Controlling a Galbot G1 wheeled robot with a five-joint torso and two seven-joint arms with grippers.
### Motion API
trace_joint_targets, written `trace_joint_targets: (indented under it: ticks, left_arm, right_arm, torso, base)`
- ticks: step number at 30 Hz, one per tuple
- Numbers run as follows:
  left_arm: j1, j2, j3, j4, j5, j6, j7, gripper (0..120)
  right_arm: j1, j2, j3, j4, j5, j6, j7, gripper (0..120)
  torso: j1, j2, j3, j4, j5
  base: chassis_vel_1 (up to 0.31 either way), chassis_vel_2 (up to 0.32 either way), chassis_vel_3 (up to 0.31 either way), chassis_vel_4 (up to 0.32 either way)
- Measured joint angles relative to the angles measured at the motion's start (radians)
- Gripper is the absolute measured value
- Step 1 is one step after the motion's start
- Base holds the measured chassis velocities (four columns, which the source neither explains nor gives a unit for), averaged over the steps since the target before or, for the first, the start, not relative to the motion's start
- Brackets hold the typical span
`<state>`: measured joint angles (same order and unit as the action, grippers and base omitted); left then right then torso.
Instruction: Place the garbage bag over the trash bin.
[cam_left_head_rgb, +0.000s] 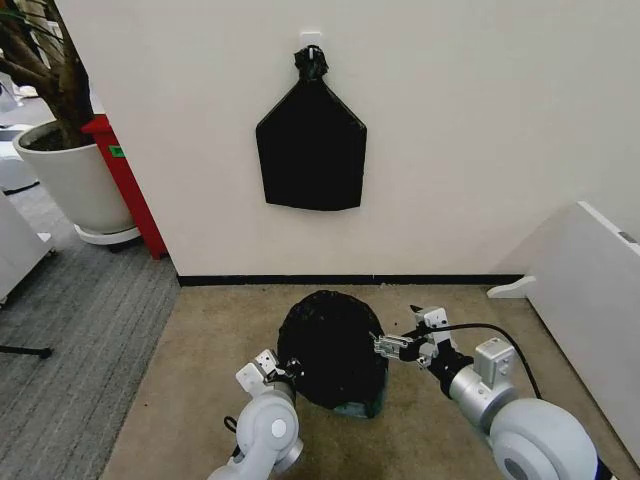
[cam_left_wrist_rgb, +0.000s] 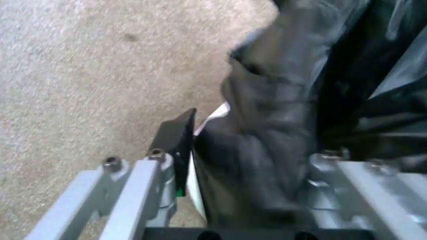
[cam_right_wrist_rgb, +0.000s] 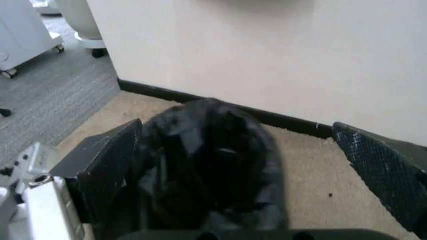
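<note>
Garbage bag (cam_left_head_rgb: 331, 345) found draped over the trash bin (cam_left_head_rgb: 357, 408), mounded on the beige carpet (cam_left_head_rgb: 200, 340) just in front of the wall's dark baseboard (cam_left_head_rgb: 350, 280); only a sliver of bin visible low at the bag's near side. Left end effector (cam_left_head_rgb: 275, 368) pressed to the bag's left flank, jaws parted with black film bunched between them in the left wrist view (cam_left_wrist_rgb: 267, 165), a strip of pale rim (cam_left_wrist_rgb: 212, 114) peeking beside one finger; clenched or not, cannot tell. Right end effector (cam_left_head_rgb: 400, 347) held at the bag's right edge, fingers (cam_right_wrist_rgb: 100, 165) spread wide to either side of the bag (cam_right_wrist_rgb: 210, 165), released, nothing pinched.

Judged as the spreading step, nearly done. Best handled by drawing the film outward and down past the rolled rim on both sides evenly, gently enough not to tip the light bin or tear the thin plastic. Knotted black bundle (cam_left_head_rgb: 311, 148) on the wall above left alone.
</note>
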<state>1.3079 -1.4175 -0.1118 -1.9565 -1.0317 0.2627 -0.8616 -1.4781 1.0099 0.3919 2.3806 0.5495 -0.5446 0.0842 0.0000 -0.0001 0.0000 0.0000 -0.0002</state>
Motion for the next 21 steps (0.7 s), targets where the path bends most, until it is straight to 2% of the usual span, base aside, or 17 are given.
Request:
trace_joint_targets:
  ticks: [4, 7, 10, 13, 16, 19, 21]
  left_arm:
    - [0.018, 0.01, 0.0, -0.051, 0.042, -0.019, 0.052, 66]
    - [0.027, 0.018, 0.001, -0.072, 0.084, -0.033, 0.084, 72]
    - [0.042, 0.043, 0.0, -0.119, 0.138, -0.057, 0.133, 88]
    - [0.053, 0.07, -0.004, -0.163, 0.165, -0.061, 0.148, 97]
    - [0.066, 0.088, -0.009, -0.19, 0.19, -0.062, 0.158, 100]
    - [0.093, 0.121, -0.018, -0.205, 0.308, -0.092, 0.227, 100]
    - [0.097, 0.127, -0.019, -0.207, 0.324, -0.097, 0.237, 100]
  right_arm:
    - [-0.001, 0.006, -0.003, -0.014, -0.015, 0.016, -0.015, 100]
    - [0.0, 0.009, -0.005, -0.017, -0.019, 0.019, -0.021, 100]
    - [0.005, 0.017, -0.014, -0.027, -0.022, 0.033, -0.019, 100]
    - [0.014, 0.024, -0.018, -0.036, -0.022, 0.043, -0.008, 100]
    - [0.023, 0.034, -0.021, -0.046, -0.021, 0.052, 0.002, 100]
    - [0.046, 0.059, -0.03, -0.081, -0.019, 0.096, 0.025, 100]
    - [0.051, 0.064, -0.03, -0.089, -0.019, 0.101, 0.03, 100]
  torso:
    - [0.0, 0.0, 0.0, 0.0, 0.0002]
    - [0.0, 0.0, 0.0, 0.0, 0.0003]
    - [0.0, 0.0, 0.0, -0.0001, 0.0002]
    - [0.0, 0.0, 0.0, 0.0, 0.0001]
    - [0.0, 0.0, 0.0, 0.0, 0.0002]
    - [0.0, 0.0, 0.0, 0.0001, 0.0004]
    - [0.0, 0.0, 0.0, 0.0002, 0.0003]
  base:
    - [0.0, 0.0, 0.0, 0.0]
    - [0.0, 0.0, 0.0, 0.0]
    - [0.0, 0.0, 0.0, 0.0]
    - [0.0, 0.0, 0.0, 0.0]
    - [0.0, 0.0, 0.0, 0.0]
    - [0.0, 0.0, 0.0, 0.0]
    - [0.0, 0.0, 0.0, 0.0]
